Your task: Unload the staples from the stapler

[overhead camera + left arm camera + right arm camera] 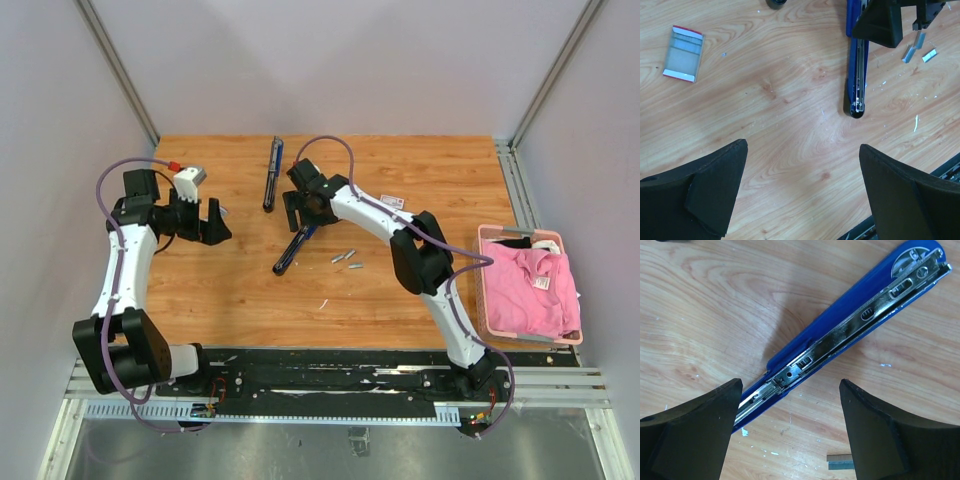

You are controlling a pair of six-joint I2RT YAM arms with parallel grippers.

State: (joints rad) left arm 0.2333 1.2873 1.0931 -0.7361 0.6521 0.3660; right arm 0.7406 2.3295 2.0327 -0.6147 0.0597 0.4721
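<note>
Top external view: grey panels wall the light brown wooden table at left, far side and right, and a black mounting rail runs along the near edge. The widest bare wood lies between the arms and the rail. At the right edge a pink plastic basket holds pink cloth. The long blue stapler with its bright metal magazine rail exposed lies slantwise mid-table. Short silvery-grey staple strips lie loose on the wood just right of it, not touching it. The right gripper hangs over the stapler's far end. The left gripper is well to the left over bare wood. A second blue stapler lies near the far edge.

The right wrist view alone shows the rail close up. The right jaws are spread wide and straddle the stapler, and one finger hides its lower end. Whether a pad touches it, or any strip sits in the channel, I cannot tell. One staple strip is half cut off by the other finger.

The left wrist view shows a flat white box with red ends. The left jaws there are spread, with nothing between them.
</note>
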